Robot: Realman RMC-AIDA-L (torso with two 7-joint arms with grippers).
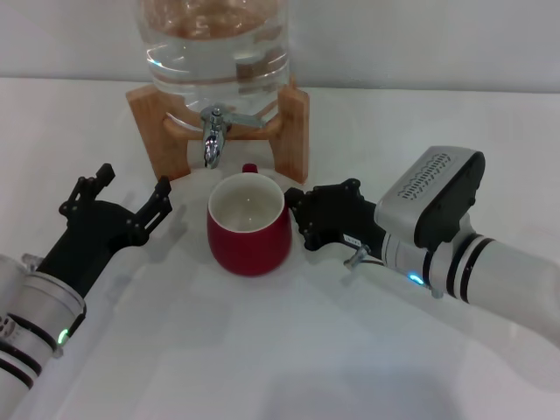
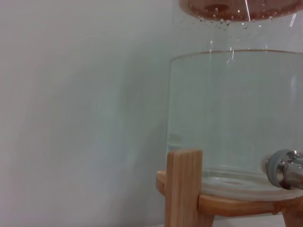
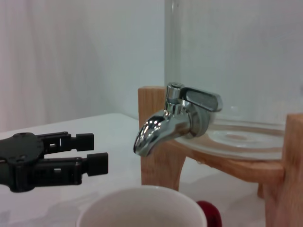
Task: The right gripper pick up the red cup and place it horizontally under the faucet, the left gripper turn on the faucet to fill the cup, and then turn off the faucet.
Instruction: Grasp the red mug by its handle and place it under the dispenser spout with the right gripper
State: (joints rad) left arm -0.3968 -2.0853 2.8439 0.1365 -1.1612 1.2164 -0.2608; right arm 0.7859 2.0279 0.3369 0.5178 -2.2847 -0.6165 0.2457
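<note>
Right pincer (image 1: 296,219), a black two-fingered claw on a white-and-silver cylindrical arm with a grey ribbed housing and a blue light, lies low over the table (image 1: 289,350) with its fingertips right at the side wall of the red cup (image 1: 248,224); the tips sit against or just beside the rounded wall, and whether they clamp it cannot be told from the head view. The cup is a rounded, glossy dark red ceramic mug with a smooth cream-white inside, standing upright with its mouth open upward, and a bit of its red loop handle peeks out on the far side from the arms. It stands between the two pincers, directly below and slightly forward of the faucet (image 1: 213,133), a small shiny chrome tap with a curved down-pointing spout and a flat lever handle turned sideways. In the right wrist view the spout (image 3: 150,135) hangs just above the cup's white rim (image 3: 142,208). The faucet is fitted to a clear, smooth-walled water jar (image 1: 216,48) holding water, which rests on a pale wooden stand (image 1: 293,131) with blocky square legs. Left pincer (image 1: 133,188), a black jointed claw on a silver-and-white arm with black bands and a green light, is on the opposite side of the cup from the right pincer, its two fingers spread wide apart, holding nothing and touching neither cup nor faucet. The table is plain, matte white.
</note>
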